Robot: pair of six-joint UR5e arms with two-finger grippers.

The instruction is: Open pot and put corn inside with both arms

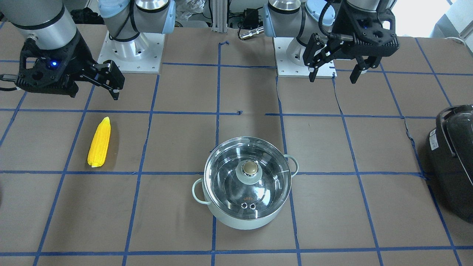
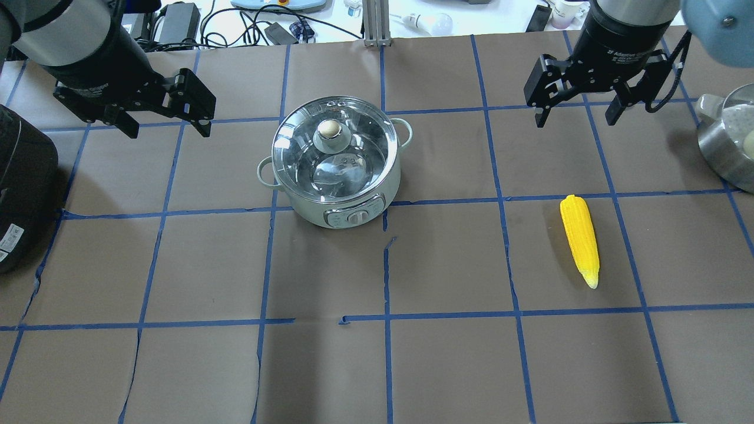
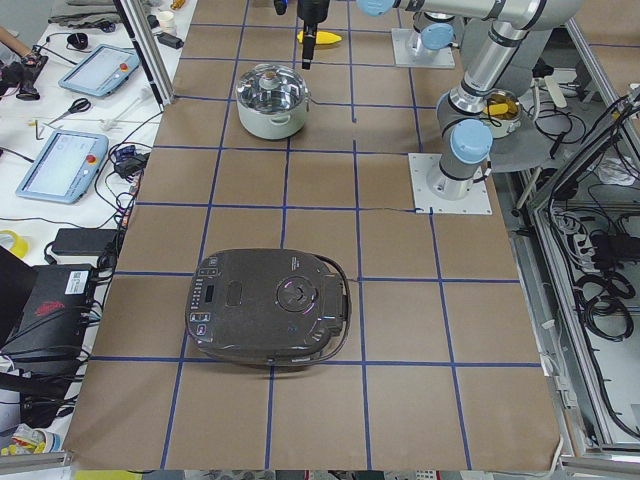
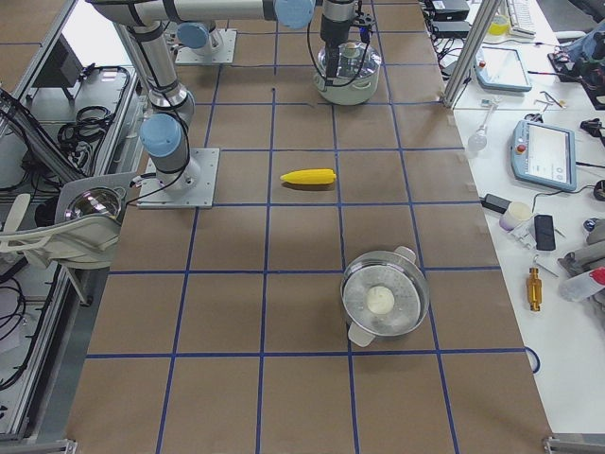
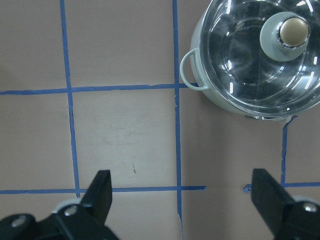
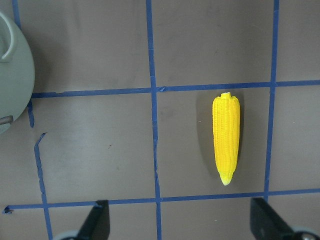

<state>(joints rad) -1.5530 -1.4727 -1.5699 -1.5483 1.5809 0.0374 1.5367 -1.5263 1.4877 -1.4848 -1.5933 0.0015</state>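
The mint-green pot [image 1: 236,221] stands mid-table with its glass lid [image 2: 306,141] on, brass knob [image 1: 250,168] on top. The yellow corn [image 2: 580,238] lies flat on the paper, well to the pot's right in the overhead view. My left gripper [image 2: 168,131] hovers open and empty to the left of the pot; its wrist view shows the pot [image 5: 197,75] at top right. My right gripper [image 2: 577,119] hovers open and empty beyond the corn, which shows whole in its wrist view [image 6: 226,137].
A large black glossy appliance [image 2: 20,188] sits at the table's left end. A steel steamer pot [image 4: 383,301] with a white ball stands at the right end. Brown paper with blue tape lines covers the table [image 2: 383,365].
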